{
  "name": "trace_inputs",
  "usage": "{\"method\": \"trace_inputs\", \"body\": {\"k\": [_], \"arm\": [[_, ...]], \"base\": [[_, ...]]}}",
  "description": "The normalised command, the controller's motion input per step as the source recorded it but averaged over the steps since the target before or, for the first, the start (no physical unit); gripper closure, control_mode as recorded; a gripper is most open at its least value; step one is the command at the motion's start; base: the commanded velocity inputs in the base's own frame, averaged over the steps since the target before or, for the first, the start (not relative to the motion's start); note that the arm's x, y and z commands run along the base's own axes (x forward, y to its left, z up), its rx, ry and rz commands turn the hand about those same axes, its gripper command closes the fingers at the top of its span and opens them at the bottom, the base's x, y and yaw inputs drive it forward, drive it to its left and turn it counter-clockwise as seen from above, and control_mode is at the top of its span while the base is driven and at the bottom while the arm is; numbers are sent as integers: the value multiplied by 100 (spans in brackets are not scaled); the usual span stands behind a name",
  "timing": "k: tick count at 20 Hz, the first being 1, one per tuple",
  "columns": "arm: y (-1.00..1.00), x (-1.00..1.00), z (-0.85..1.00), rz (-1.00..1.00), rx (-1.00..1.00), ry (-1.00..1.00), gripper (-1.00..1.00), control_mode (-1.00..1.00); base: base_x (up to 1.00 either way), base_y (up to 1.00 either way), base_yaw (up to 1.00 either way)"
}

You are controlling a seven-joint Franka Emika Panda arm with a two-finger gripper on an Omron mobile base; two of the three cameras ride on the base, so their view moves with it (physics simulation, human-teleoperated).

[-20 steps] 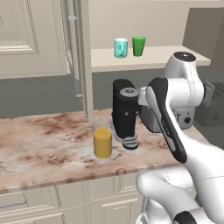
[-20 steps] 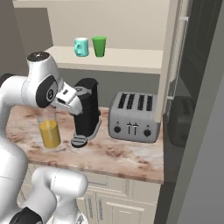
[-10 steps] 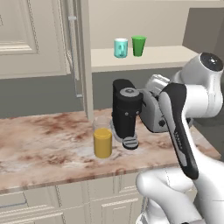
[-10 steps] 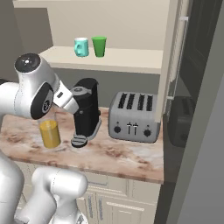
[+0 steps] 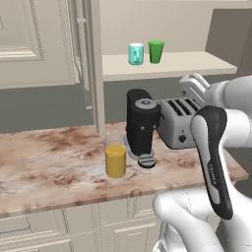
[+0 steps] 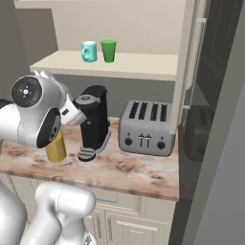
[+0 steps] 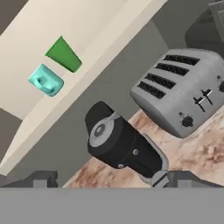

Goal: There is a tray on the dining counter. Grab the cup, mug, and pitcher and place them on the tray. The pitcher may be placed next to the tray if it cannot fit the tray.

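Observation:
The green cup [image 5: 156, 51] and the teal mug [image 5: 136, 53] stand side by side on a cream shelf [image 5: 197, 63] above the worktop. In the hand view the cup [image 7: 64, 54] and the mug [image 7: 45, 81] lie far off, at the upper left. The glass pitcher [image 5: 115, 157] with orange liquid stands on the marbled worktop, just left of a black coffee machine [image 5: 141, 125]. In the right base view my arm hides part of the pitcher [image 6: 57, 149]. My gripper [image 7: 111, 178] is open, holds nothing, and looks down on the coffee machine's top. The tray and the dining counter are out of view.
A silver toaster [image 6: 147, 127] stands right of the coffee machine [image 6: 93, 122] on the worktop [image 5: 44, 162]. A tall cabinet post [image 5: 93, 64] rises behind the pitcher. A dark wall and a fridge-like unit [image 6: 210, 95] close off the right side.
My arm has swung away from the toaster, so the toaster now shows more in the left base view. The gripper stays open. Cup, mug and pitcher have not moved.

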Motion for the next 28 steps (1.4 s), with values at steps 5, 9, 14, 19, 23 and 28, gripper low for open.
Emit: {"method": "trace_inputs", "body": {"k": [5, 9, 14, 19, 23, 28], "arm": [[-22, 0, 36, -1, 20, -8, -100, -100], [-16, 0, 32, 0, 21, -4, -100, -100], [-1, 0, 28, 0, 17, -6, -100, -100], [0, 0, 36, -2, 13, -5, -100, -100], [0, 1, 24, -2, 9, -3, -100, -100], [0, 0, 8, 0, 6, -5, -100, -100]], "base": [[0, 0, 0], [0, 0, 0], [0, 0, 0], [0, 0, 0], [0, 0, 0], [0, 0, 0]]}}
